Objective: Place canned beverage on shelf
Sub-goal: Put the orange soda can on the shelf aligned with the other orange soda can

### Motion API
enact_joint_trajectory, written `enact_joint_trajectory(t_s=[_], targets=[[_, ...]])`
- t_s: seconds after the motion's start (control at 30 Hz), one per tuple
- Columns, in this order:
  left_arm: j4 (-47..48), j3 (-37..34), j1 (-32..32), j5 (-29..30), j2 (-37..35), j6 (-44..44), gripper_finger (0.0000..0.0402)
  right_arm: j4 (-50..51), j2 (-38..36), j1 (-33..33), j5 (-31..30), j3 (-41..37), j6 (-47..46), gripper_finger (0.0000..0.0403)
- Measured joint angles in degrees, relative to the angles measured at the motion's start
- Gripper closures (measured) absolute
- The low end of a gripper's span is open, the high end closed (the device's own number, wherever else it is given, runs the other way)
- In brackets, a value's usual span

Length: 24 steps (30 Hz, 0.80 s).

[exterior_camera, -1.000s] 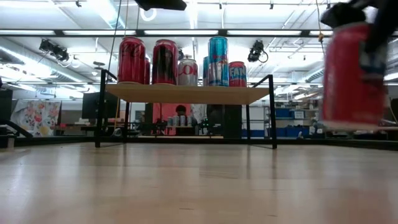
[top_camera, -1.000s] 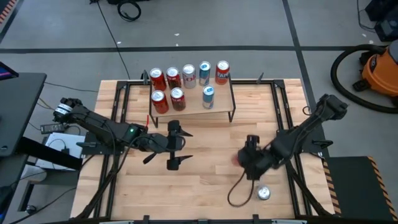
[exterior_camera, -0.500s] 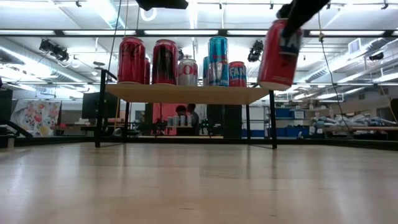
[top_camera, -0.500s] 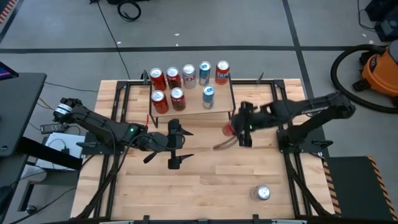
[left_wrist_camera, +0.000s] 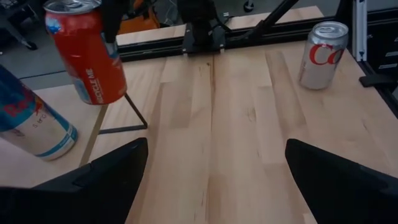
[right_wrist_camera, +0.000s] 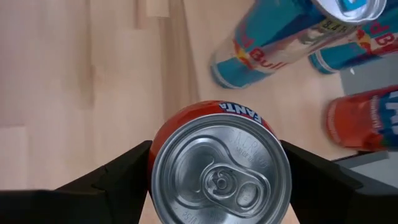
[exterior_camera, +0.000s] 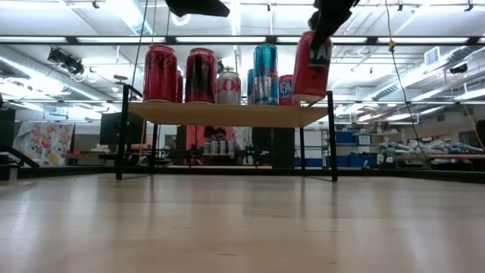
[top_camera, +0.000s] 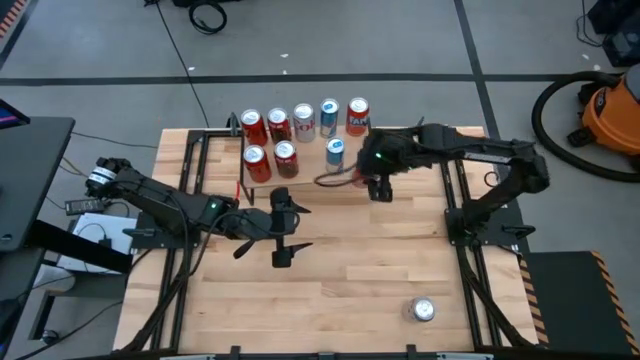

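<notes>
right gripper (top_camera: 372,172) pinching a red fanta can (right_wrist_camera: 221,168), one finger on each side of the body, lid up. in the low view the can (exterior_camera: 311,67) hangs clear above the shelf (exterior_camera: 227,114), over its right front corner, base not yet on the board and slightly tilted. in the high view it sits just past the short blue can (top_camera: 335,154) on the front row.

shelf already carries a back row: two red cola cans (top_camera: 253,125), a silver can (top_camera: 304,122), a tall blue can (top_camera: 329,115), a second fanta can (top_camera: 357,116); front row: two more red cans (top_camera: 285,158) and the short blue one.

left gripper (top_camera: 279,232) spread wide, holding nothing, parked over the middle of the tabletop (top_camera: 340,290), in front of the shelf. a silver diet-cola can (left_wrist_camera: 319,55) stands alone near the tabletop's front right corner.

risks, as judged:
- the drop spot is close to the shelf's right edge; if lowered with the base half over the edge the can tips off onto the tabletop.
- released while tilted, it could rock and topple.
- any drift leftward on descent brings can or finger against the short blue can and could knock it into its neighbours.
- the outer finger may catch the black leg frame at that corner.
</notes>
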State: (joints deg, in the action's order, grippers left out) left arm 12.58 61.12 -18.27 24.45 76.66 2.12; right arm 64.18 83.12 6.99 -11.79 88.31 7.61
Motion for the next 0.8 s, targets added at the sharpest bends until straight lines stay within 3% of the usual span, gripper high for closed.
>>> enact_joint_trajectory(t_s=[0.3, 0.8], targets=[[0.2, 0.0, 0.5, 0.0, 0.0, 0.3, 0.001, 5.1, 7.8, 8.0, 3.7, 10.0, 5.5, 0.0082], [0.1, 0.0, 0.5, 0.0, 0.0, 0.8, 0.001, 2.6, 10.4, 18.4, 12.2, 11.0, 10.1, 0.0081]])
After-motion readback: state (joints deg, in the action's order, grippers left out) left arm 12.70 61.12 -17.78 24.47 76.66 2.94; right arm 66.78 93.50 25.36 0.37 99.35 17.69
